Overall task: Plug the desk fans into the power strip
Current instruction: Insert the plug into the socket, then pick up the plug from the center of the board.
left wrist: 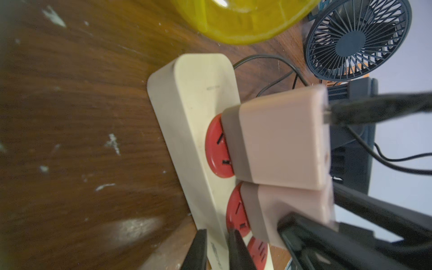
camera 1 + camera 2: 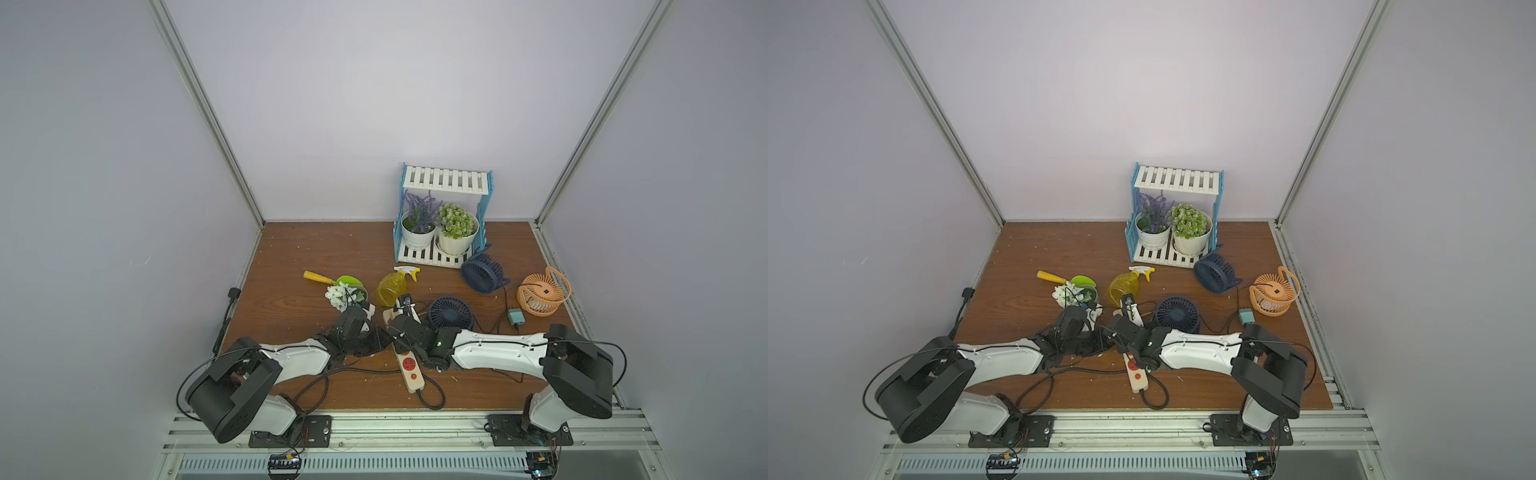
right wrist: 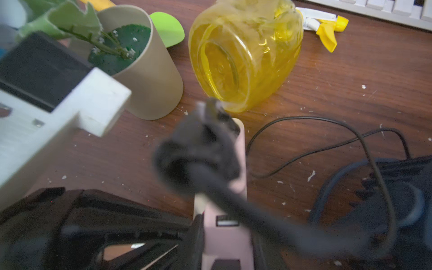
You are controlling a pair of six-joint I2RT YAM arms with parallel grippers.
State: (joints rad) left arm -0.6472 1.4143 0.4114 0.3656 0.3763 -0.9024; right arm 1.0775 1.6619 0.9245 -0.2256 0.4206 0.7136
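Note:
The cream power strip (image 2: pixel 410 372) (image 1: pixel 194 93) lies on the wooden table between both arms, its black cord looping toward the front edge. My left gripper (image 1: pixel 218 251) is shut on the strip's side edge. Two pink adapters stand on its red sockets. The farther one (image 1: pixel 280 140) has a black cable plugged into it. My right gripper (image 3: pixel 228 245) is shut on the nearer pink adapter (image 1: pixel 292 205) (image 3: pixel 228 233), which sits against the second socket. A dark blue desk fan (image 2: pixel 451 311) (image 1: pixel 357 39) stands just right of the strip.
A yellow spray bottle (image 2: pixel 392 286) lies beyond the strip's far end, next to a toppled pot of white flowers (image 2: pixel 347 295) and a green scoop (image 2: pixel 332 279). Another dark blue fan (image 2: pixel 482 272), an orange fan (image 2: pixel 542 293), a teal adapter (image 2: pixel 515 316) and a plant shelf (image 2: pixel 440 224) stand at the right.

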